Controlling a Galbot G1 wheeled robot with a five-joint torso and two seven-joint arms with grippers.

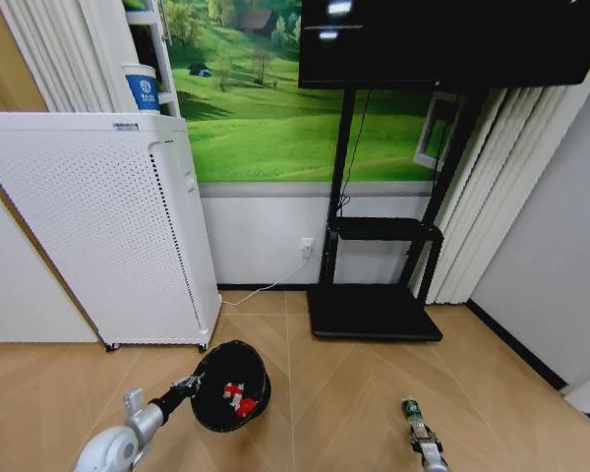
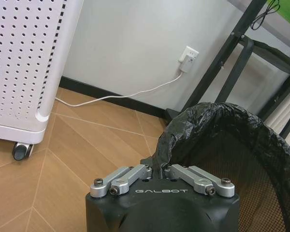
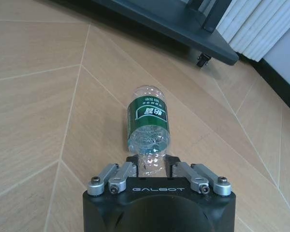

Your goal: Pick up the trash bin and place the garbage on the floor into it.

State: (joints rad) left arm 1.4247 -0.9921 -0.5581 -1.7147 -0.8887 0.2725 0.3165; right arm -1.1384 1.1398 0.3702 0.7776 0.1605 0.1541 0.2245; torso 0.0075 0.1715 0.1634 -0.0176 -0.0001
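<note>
The black mesh trash bin (image 1: pixel 231 386), lined with a black bag, hangs tilted over the wood floor (image 1: pixel 324 393). My left gripper (image 1: pixel 190 384) is shut on its rim. The left wrist view shows the left gripper (image 2: pixel 157 170) pinching the bag-covered rim of the trash bin (image 2: pixel 232 145). Inside the bin lie a red-and-white scrap (image 1: pixel 234 390) and a red wrapper (image 1: pixel 245 406). My right gripper (image 1: pixel 418 431) is closing on the small clear bottle with a green label (image 1: pixel 410 407). In the right wrist view the bottle (image 3: pixel 147 121) juts out of the right gripper (image 3: pixel 150 163) on the floor.
A tall white perforated appliance (image 1: pixel 98 226) on castors stands at the left, its cable (image 2: pixel 116 94) running to a wall socket. A black TV stand base (image 1: pixel 374 313) sits ahead by the wall, with white curtains (image 1: pixel 492 197) to the right. Open floor lies between the two arms.
</note>
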